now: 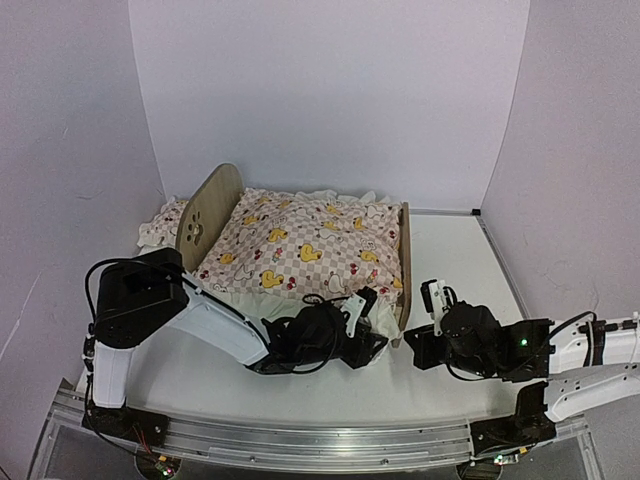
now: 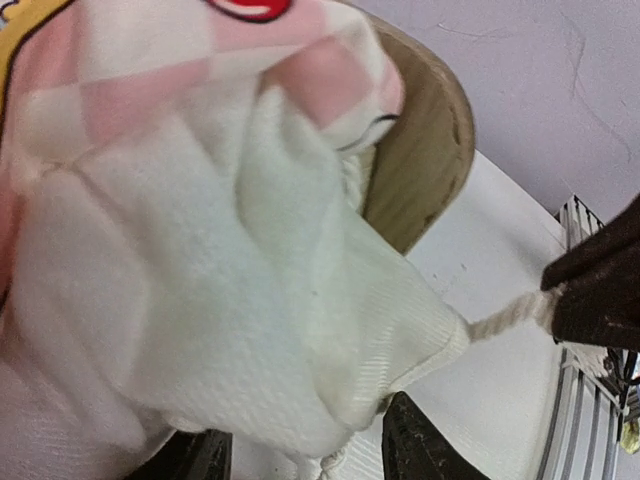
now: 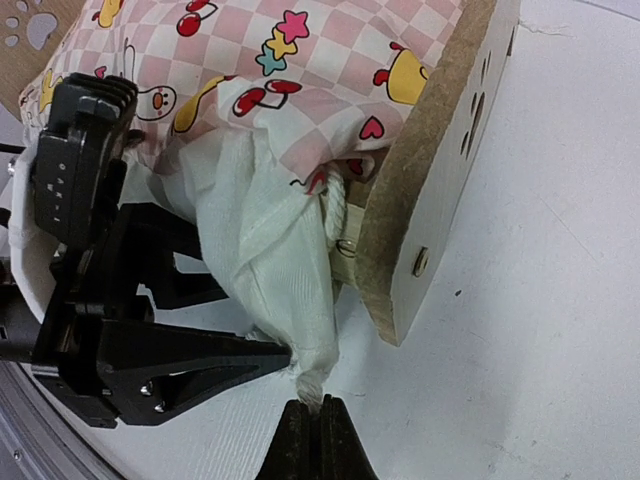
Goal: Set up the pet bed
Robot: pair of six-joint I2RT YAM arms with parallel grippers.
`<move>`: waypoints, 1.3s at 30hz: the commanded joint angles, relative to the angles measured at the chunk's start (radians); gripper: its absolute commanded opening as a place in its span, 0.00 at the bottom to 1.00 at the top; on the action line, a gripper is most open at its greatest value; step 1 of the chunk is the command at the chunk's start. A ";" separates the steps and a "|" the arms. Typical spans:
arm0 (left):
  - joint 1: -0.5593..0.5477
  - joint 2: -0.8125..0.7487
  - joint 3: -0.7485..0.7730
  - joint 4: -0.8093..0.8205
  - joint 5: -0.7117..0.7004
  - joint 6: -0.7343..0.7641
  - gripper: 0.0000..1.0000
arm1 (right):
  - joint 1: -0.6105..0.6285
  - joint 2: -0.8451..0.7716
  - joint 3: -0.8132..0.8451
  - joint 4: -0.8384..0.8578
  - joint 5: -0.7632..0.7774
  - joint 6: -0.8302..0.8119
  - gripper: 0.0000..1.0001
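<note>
Pet bed (image 1: 213,205) sits mid-table toward the back edge. Its paw-cutout headboard faces the left edge and its footboard (image 1: 404,262) faces the right. The table (image 1: 455,250) is white.

The pink checkered duck-print cover (image 1: 310,245) is spread over the frame and hides the base. A ruffled pillow (image 1: 160,222) lies on the table behind the headboard, near the back-left corner.

Both arms meet at the bed's near corner by the footboard.

Left tool (image 1: 362,312): fingers (image 2: 420,445) stand apart, with the cover's white underside bunched between them. Cannot tell whether they press on it.

Right tool (image 3: 308,418): fingers pressed together, pinching the end of a white cord (image 2: 505,315) that runs taut from the cover's corner. This tool sits just off the footboard's near end, low over the table.

The cover's corner hangs off the frame here, white lining outward and not tucked. Wood edge and a screw head show at the footboard's lower corner.
</note>
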 commanded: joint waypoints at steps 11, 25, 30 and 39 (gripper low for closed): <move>0.013 -0.130 -0.026 0.016 -0.091 0.102 0.00 | -0.001 -0.004 0.043 0.025 0.001 -0.003 0.00; 0.013 -0.235 -0.037 -0.442 -0.342 0.229 0.01 | -0.001 0.003 0.016 0.057 -0.008 0.006 0.00; 0.010 -0.266 -0.017 -0.480 -0.349 0.260 0.21 | -0.001 0.002 0.032 0.066 -0.043 -0.036 0.00; -0.044 -0.444 -0.095 -0.311 -0.010 0.150 0.75 | -0.001 -0.018 0.027 0.062 -0.074 -0.048 0.00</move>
